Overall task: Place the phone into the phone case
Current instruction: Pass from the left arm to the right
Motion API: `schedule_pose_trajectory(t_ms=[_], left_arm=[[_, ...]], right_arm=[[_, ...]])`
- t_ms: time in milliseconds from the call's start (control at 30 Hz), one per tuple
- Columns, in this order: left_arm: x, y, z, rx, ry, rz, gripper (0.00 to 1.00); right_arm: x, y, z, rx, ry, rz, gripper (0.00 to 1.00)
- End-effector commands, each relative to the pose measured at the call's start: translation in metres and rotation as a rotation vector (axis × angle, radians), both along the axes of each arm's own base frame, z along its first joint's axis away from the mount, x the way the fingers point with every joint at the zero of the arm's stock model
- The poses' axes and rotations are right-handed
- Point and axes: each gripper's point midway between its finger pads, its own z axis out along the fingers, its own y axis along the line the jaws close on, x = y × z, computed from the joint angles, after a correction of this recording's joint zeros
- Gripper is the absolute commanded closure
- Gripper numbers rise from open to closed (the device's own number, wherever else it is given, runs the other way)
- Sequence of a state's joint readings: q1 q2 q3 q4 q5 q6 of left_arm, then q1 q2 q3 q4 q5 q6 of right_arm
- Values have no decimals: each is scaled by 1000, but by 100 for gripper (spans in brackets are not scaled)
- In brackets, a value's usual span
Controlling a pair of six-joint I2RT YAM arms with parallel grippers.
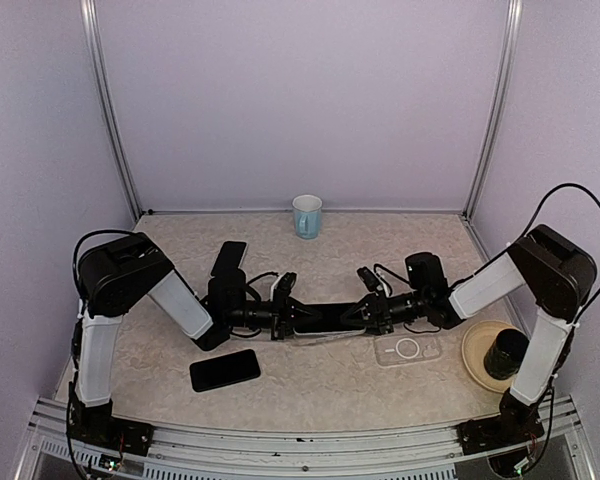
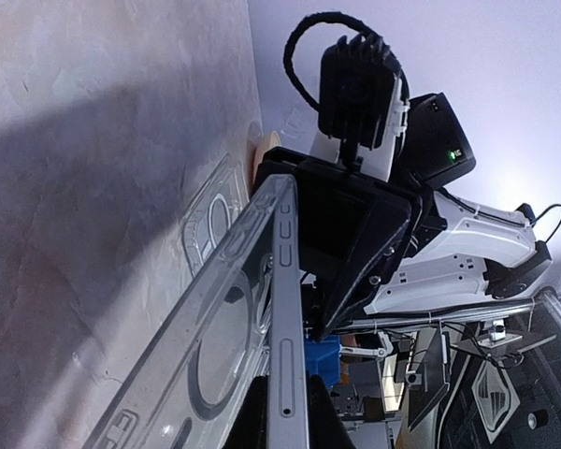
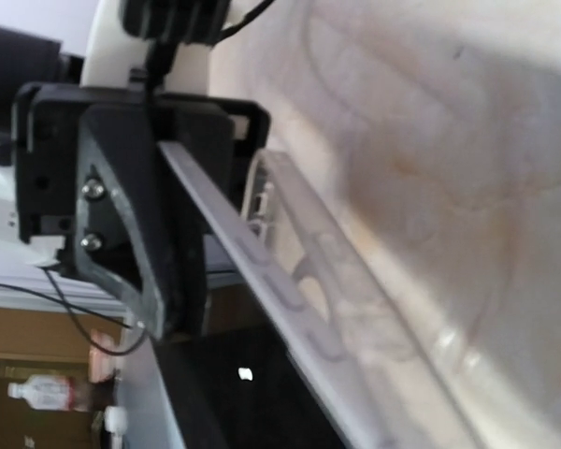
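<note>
Clear plastic fills my left wrist feed: the phone case (image 2: 226, 351), with its ring marking, runs edge-on from the bottom of the frame up toward the centre. On the overhead view it sits mid-frame, bridged level between the two arms and above the table (image 1: 320, 395). My left gripper (image 1: 292, 318) is clenched on the case's left end. The right gripper (image 1: 366, 312) sits at the other end with its jaws around the case's edge, but I cannot tell whether they are actually pinching it.

From above, the span between the grippers looks dark, and the right wrist feed shows a black surface at bottom centre under the case's rim. I cannot tell whether a handset sits inside.

A black phone (image 1: 225, 370) lies flat at lower left, apart from the case. A dark handset (image 1: 230, 257) lies above the left gripper, and a second clear case (image 1: 408, 349) rests just below the right gripper. At upper centre stands a pale blue cup (image 1: 307, 216). A tan plate (image 1: 474, 352) at lower right carries a dark cup (image 1: 506, 352).
</note>
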State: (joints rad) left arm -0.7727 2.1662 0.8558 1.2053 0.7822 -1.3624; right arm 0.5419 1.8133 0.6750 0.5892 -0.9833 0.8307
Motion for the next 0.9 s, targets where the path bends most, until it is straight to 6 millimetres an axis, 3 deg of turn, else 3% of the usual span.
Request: schedule_pose_trajectory(t_ms=[0, 133, 233, 367, 667, 867], left_arm=[[-3, -7, 40, -82, -100, -27, 100], [-3, -7, 40, -78, -101, -31, 100], [-2, -7, 40, -67, -105, -32, 100], [0, -4, 44, -57, -123, -25, 94], [10, 16, 48, -28, -146, 19, 65], [22, 30, 53, 68, -214, 67, 54]], right_arm=[[-10, 4, 23, 122, -31, 75, 61], [-15, 4, 29, 160, -24, 93, 73], [-17, 4, 35, 183, -22, 108, 87], [-19, 3, 44, 214, -32, 116, 99], [-24, -2, 48, 225, -34, 117, 100], [-25, -6, 53, 207, -63, 117, 100]])
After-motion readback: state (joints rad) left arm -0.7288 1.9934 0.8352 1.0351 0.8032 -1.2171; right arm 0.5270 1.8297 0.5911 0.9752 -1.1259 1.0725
